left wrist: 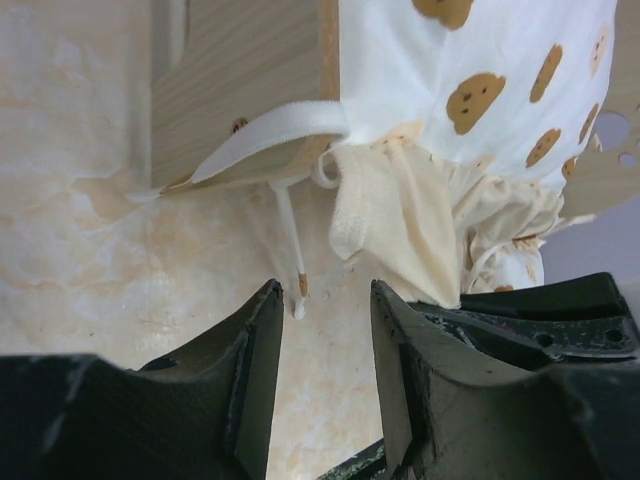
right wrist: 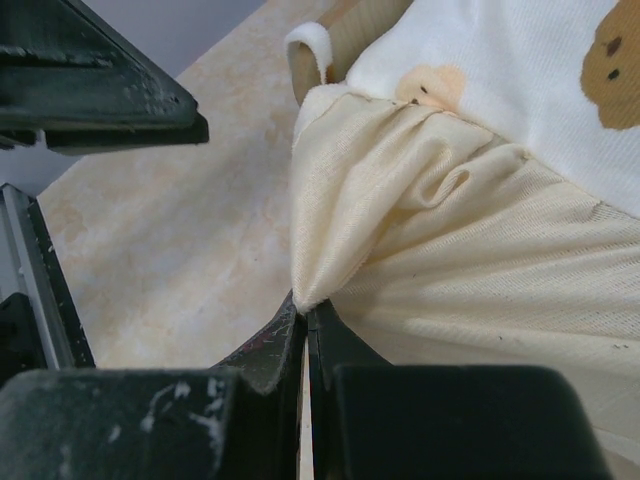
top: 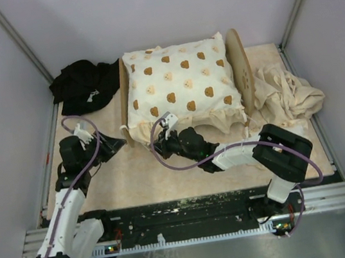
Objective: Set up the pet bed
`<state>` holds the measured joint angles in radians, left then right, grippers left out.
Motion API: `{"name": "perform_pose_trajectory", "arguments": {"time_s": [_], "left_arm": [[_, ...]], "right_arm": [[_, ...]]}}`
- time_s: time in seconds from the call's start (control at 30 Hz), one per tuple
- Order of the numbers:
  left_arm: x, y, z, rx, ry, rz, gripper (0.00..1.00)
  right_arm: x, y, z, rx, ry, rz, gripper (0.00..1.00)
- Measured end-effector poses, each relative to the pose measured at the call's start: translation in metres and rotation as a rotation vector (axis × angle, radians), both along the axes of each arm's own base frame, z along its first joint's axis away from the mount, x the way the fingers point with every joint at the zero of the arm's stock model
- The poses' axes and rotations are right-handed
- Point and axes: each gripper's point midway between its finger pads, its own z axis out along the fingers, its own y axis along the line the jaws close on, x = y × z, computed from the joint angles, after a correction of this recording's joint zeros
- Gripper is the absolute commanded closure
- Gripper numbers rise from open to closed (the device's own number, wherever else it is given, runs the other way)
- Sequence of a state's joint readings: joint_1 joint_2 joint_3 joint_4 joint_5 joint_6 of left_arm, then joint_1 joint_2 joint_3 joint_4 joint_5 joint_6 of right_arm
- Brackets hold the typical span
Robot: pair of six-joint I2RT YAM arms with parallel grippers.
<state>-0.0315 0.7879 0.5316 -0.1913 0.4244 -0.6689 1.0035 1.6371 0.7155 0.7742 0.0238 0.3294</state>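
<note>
Right gripper [right wrist: 303, 318] tight on the cushion frill [right wrist: 400, 210]; left gripper [left wrist: 325, 300] spread, empty, near the pet bed [left wrist: 240, 90]

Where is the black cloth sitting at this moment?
In the top view, the black cloth lies bunched in the far-left corner, just left of the pet bed.

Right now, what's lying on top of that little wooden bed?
A cream frilled cushion with brown prints covers the bed from end to end. Whatever lies beneath it is hidden.
</note>
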Motion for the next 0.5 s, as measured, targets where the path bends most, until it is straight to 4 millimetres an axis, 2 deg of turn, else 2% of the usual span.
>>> {"name": "perform_pose_trajectory", "arguments": {"time_s": [0.23,0.5], "left_arm": [[-0.005,-0.023,-0.035,-0.062,0.036,-0.105,0.48],[0.003,-0.054,-0.034,-0.097,-0.012,-0.185,0.46]], "right_arm": [[0.001,0.0,0.001,0.011,0.008,-0.008,1.0],[0.001,0.0,0.001,0.011,0.009,-0.008,1.0]]}}
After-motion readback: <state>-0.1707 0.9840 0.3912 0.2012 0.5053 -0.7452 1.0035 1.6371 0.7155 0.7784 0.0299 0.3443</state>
